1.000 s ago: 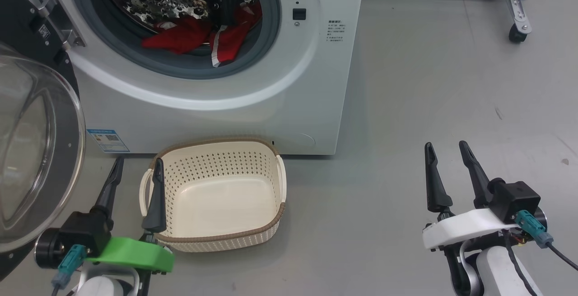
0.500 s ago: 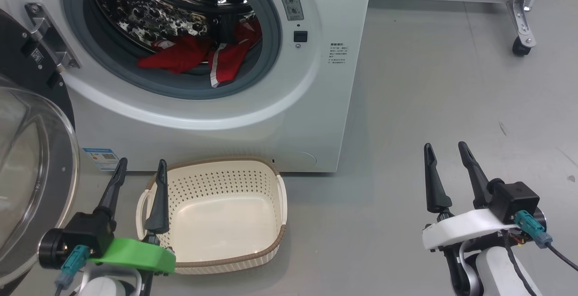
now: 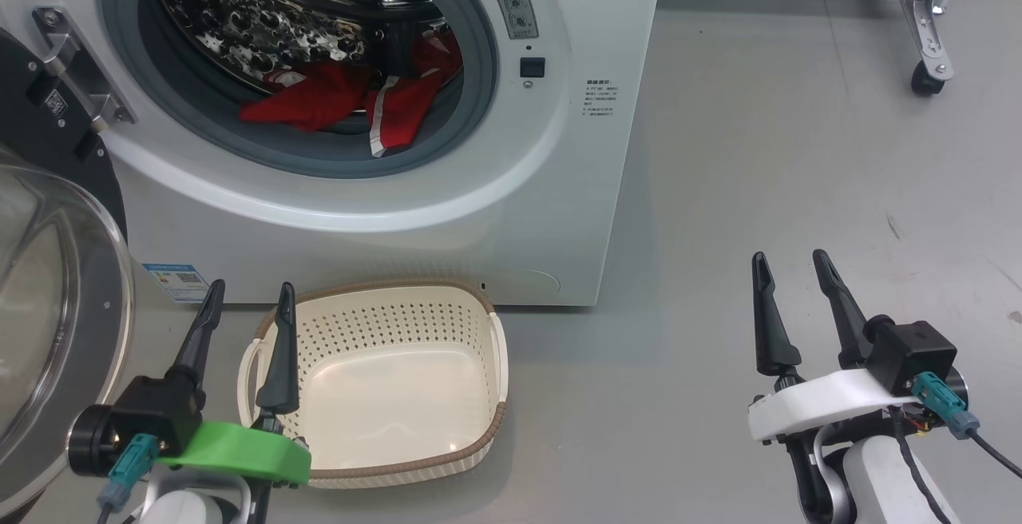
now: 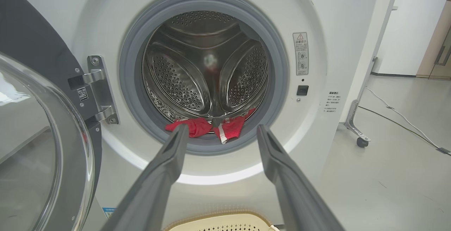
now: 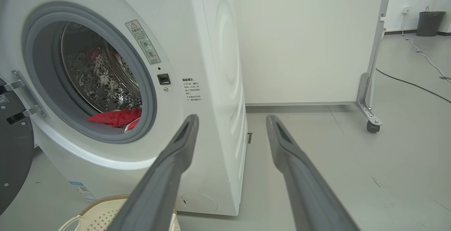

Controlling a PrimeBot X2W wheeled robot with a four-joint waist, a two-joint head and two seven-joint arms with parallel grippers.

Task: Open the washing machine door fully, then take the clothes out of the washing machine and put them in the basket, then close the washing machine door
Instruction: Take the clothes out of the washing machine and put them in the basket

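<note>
Red clothes (image 3: 351,105) are seen lying low in the steel drum (image 3: 239,21) of the washing machine (image 3: 383,236), with the washing machine door (image 3: 48,308) swung wide at the left. The basket (image 3: 399,320) is set on the floor (image 3: 718,188) just before it. The left end effector (image 3: 249,288) and the right end effector (image 3: 789,256) are held wide open, empty

A smooth grey floor (image 3: 758,148) lay under a tall white partition panel (image 5: 303,41) on a metal castor leg (image 5: 368,116), with a white cable (image 5: 412,85) trailing toward a dark bin (image 5: 429,23).

Test lab: wheeled partition (image 5: 303,41), grey floor (image 3: 798,148)
</note>
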